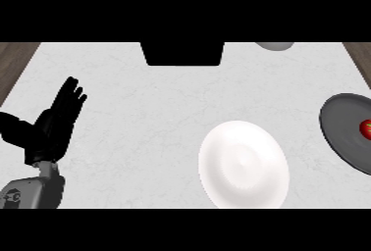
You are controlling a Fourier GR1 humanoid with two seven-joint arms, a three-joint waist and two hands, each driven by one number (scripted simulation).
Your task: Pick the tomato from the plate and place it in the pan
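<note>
At counter's right edge: tomato sits in pan, plate bare | my left hand rests spread, fingers up | right hand unseen | risk: tomato rolling if pan gets nudged.

Kitchen, marble counter, white plate, dark pan

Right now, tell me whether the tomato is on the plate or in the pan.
In the pan: the tomato sits on the dark pan at right; the white plate is bare.
</note>
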